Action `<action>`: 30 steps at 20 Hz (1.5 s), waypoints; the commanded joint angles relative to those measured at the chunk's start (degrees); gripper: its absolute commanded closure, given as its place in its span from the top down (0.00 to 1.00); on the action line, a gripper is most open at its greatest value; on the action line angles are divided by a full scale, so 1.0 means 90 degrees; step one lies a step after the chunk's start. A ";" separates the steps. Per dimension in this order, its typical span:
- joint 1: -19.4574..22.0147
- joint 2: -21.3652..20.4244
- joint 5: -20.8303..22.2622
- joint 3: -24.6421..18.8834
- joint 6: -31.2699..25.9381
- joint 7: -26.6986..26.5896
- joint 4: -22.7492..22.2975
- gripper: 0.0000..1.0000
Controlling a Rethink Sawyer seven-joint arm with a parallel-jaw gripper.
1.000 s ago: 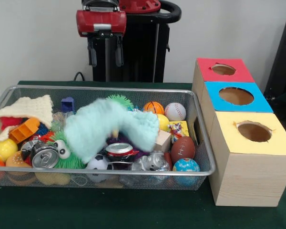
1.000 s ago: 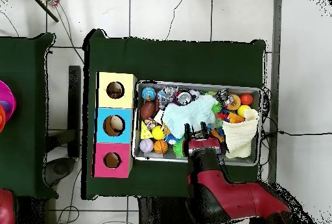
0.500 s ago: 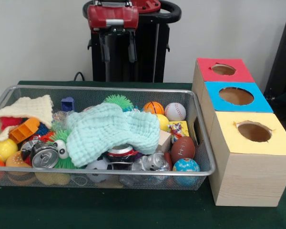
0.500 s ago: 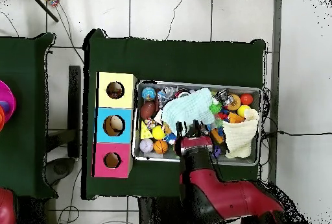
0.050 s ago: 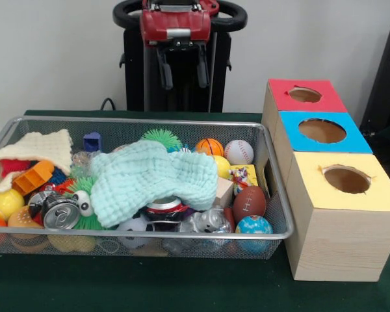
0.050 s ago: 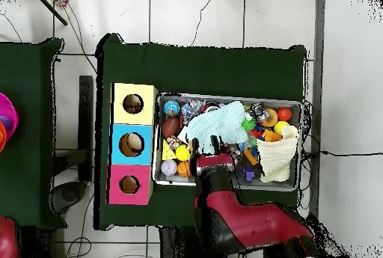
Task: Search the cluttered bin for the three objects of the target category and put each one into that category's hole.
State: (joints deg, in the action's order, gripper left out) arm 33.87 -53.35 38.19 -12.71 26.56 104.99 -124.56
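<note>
Your gripper (image 5: 182, 70) hangs high above the wire bin (image 5: 273, 195), fingers spread apart and holding nothing. You can see a mint green cloth (image 5: 153, 179) lying over the toys in the middle, maybe hiding more. Three boxes (image 5: 325, 188) with holes stand beside the bin.

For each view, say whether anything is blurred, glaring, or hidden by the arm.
Front view: mint cloth and gripper both sharp, soft glare on the crushed can. Overhead view: no blur, but the red arm covers part of the wire bin.
</note>
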 commanded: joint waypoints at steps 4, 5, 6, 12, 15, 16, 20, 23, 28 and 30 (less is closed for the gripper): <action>-0.0454 0.0722 -0.0623 0.0180 -0.2946 -0.0035 0.1428 1.00; -0.0456 0.0740 -0.0633 0.0159 -0.3145 -0.0054 0.1498 1.00; -0.0397 0.0761 -0.0602 0.0053 -0.3217 -0.0032 0.1517 1.00; -0.0294 0.0823 -0.0308 -0.0351 -0.3236 0.0198 0.1606 1.00; -0.0447 0.0685 -0.0287 -0.0240 -0.3212 0.0347 0.1559 1.00; -0.0426 0.0579 -0.0324 -0.0299 -0.3266 0.0347 0.1506 1.00; -0.0107 0.0370 -0.0525 -0.0830 -0.3550 0.0239 0.1402 1.00; 0.0052 0.0352 -0.0536 -0.1118 -0.3399 0.0276 0.1431 1.00; 0.0238 0.0243 -0.0634 -0.1367 -0.3802 0.0072 0.1541 1.00; 0.0236 0.0226 -0.0629 -0.1333 -0.4306 -0.0263 0.1697 1.00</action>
State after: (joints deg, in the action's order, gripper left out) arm 34.40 -50.27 34.71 -18.49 -1.23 104.99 -115.31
